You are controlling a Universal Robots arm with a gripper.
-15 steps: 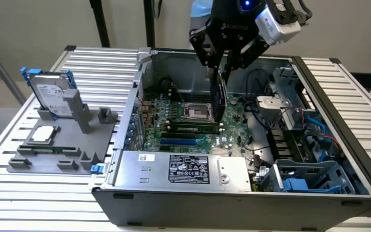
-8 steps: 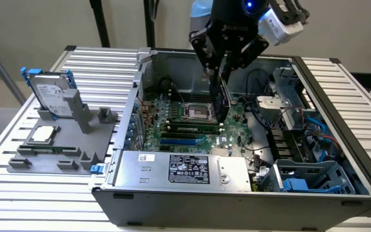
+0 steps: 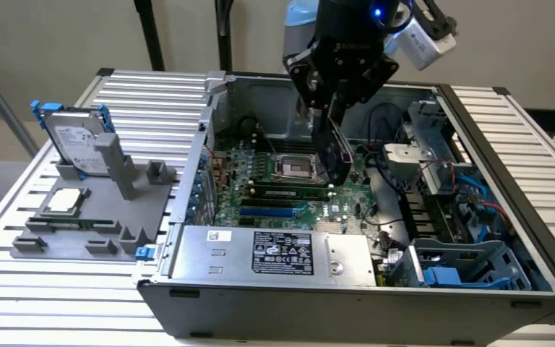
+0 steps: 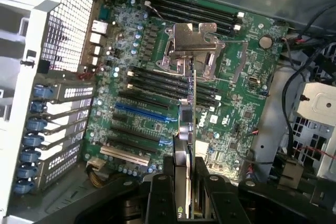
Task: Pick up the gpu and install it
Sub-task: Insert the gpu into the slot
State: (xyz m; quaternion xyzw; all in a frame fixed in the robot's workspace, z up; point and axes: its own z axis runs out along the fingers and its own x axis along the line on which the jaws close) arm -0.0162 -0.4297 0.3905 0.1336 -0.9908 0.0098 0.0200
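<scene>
gripper: pinched tight on the gpu
gpu: held upright over the green board inside the case

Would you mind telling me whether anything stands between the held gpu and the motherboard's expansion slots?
Nothing visible does. The gpu hangs edge-down in the end effector above the motherboard, and the blue slot and black slots lie bare, with no cable across them.

gpu in claw, above motherboard inside case, hard drive on stand beside case
</scene>
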